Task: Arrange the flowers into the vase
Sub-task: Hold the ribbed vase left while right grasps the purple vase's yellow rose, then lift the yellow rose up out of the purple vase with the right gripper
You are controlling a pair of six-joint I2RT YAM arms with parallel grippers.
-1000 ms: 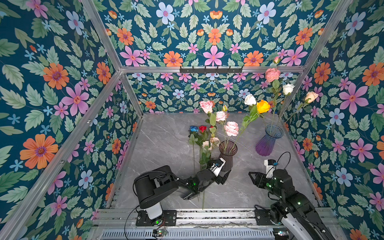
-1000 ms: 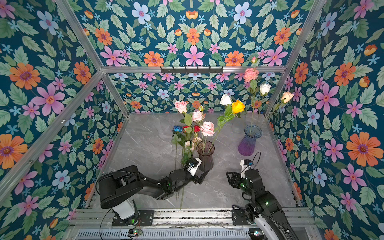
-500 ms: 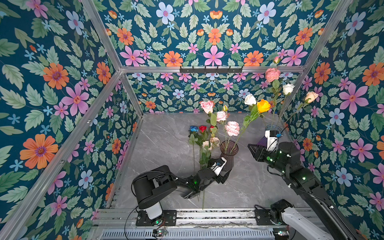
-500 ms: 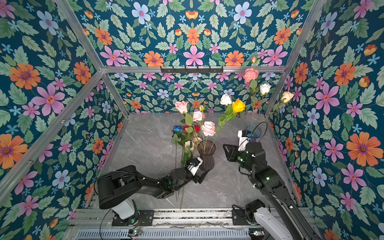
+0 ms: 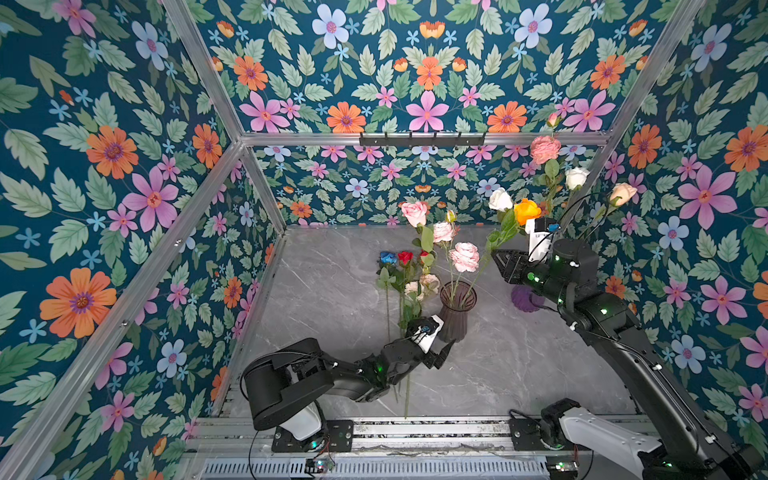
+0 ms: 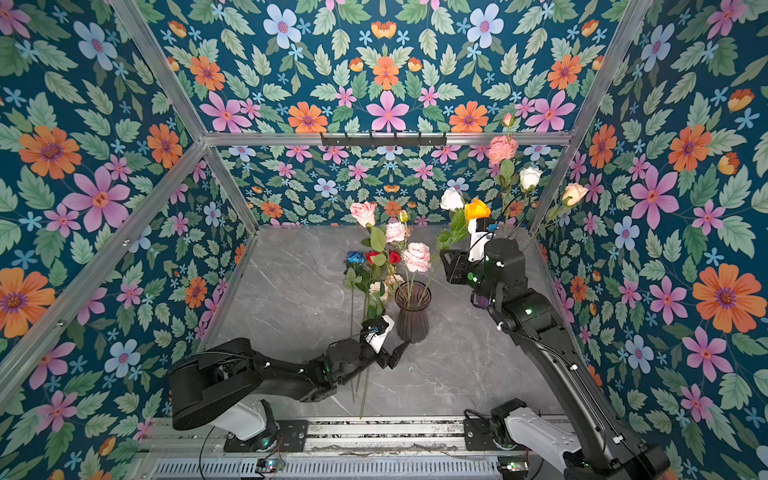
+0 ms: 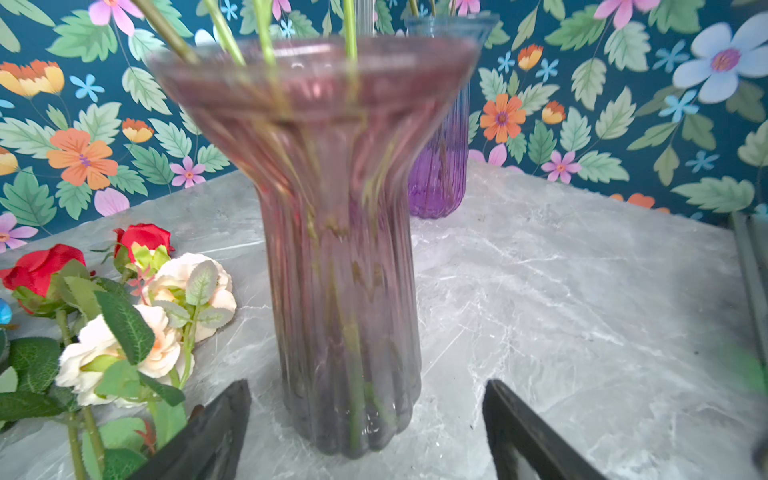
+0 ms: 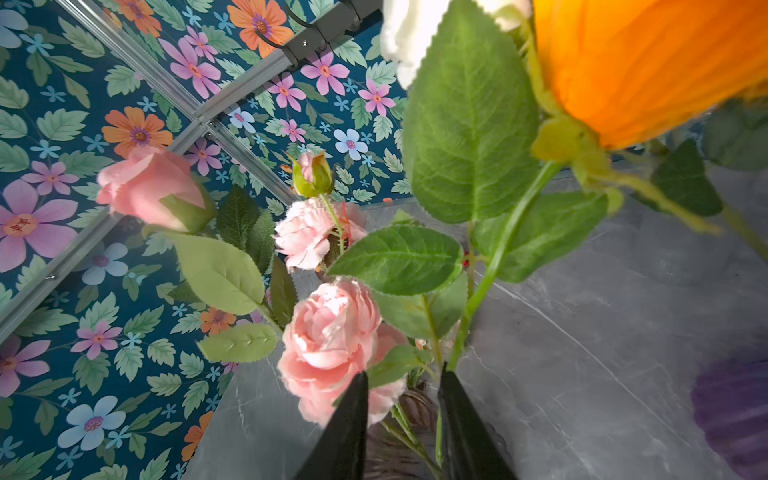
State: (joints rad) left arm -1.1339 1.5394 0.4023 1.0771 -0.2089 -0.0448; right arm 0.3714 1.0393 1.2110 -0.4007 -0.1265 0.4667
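Flowers (image 5: 463,257) already stand in the smoky-pink vase (image 5: 457,307), an orange rose (image 5: 527,211) leaning out of it. More fill a purple vase (image 5: 525,297). Red, blue and cream loose stems (image 7: 124,345) lie on the bench (image 5: 332,282), not yet placed. The left end effector (image 7: 368,382) is spread either side of the vase foot. The right end effector (image 8: 403,370) is narrowed at the orange rose's stem; whether it pinches, I cannot tell.

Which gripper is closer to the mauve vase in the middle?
Left. The left gripper sits low at the base of the mauve vase, with open fingers either side of it, not touching. The right gripper is raised above the rim, by the orange rose stem.
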